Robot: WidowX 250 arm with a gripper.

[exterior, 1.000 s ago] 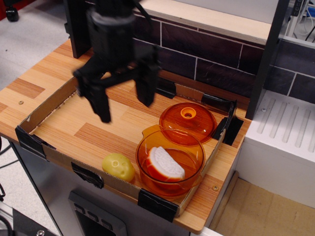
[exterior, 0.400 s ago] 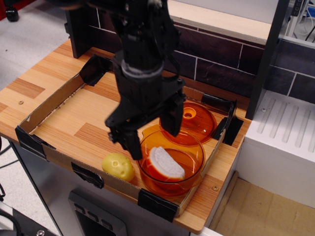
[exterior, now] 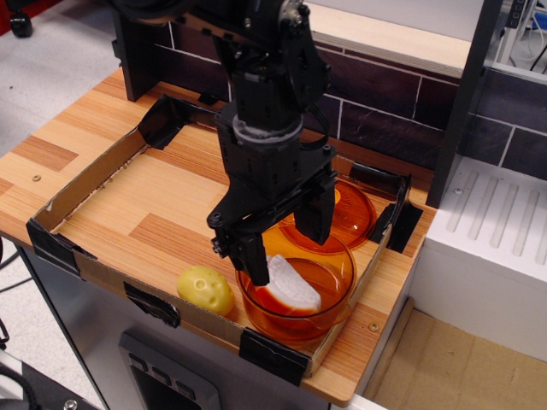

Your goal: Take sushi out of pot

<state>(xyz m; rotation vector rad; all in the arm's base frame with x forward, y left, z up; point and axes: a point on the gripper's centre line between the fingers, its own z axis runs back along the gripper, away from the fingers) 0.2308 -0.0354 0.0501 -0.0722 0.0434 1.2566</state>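
The sushi (exterior: 291,287), a white ridged half-round on an orange base, lies tilted inside the transparent orange pot (exterior: 332,309) at the front right of the tray. My black gripper (exterior: 285,237) hangs open right over the pot. Its left finger (exterior: 252,256) reaches down at the pot's near-left rim beside the sushi, its right finger (exterior: 314,213) stands over the far rim. The fingers straddle the sushi without closing on it. The arm hides the pot's back-left rim.
A flat orange lid with a knob (exterior: 355,209) lies just behind the pot, partly hidden by the gripper. A yellow lumpy toy (exterior: 205,289) sits left of the pot. A cardboard tray wall (exterior: 102,275) with black corner clips rims the wooden board. A dark brick wall stands behind.
My gripper moved from the tray's back left, right and down, until it hangs over the pot with the fingers around the sushi. Sushi, pot and lid have not moved.
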